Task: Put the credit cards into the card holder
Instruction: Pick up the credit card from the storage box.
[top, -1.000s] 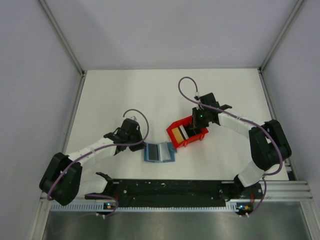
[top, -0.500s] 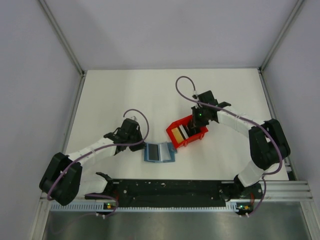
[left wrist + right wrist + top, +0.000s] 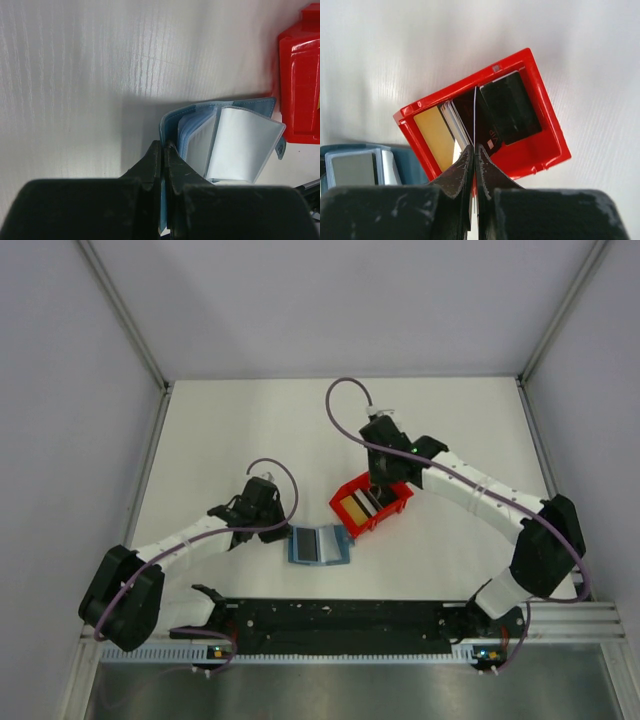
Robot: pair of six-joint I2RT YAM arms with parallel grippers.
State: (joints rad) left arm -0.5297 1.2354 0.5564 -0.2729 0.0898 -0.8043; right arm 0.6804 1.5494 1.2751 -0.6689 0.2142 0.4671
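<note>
**Left gripper [image 3: 164,146] on the card holder [image 3: 318,544], right gripper [image 3: 474,150] on a card [image 3: 475,115]**

The left gripper's fingers are pinched tight on the holder's left cover. The holder lies open, pockets up, near the middle of the bench's near edge. Just right of it sits a red bin [image 3: 390,519] with gold, white and black credit cards [image 3: 435,132] inside. Above the bin, the right gripper is closed on one thin card, seen edge-on.

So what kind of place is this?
Probably a robot test booth: two white-and-black robot arms fixed on a black metal rail, plain grey walls, and a white table.
</note>
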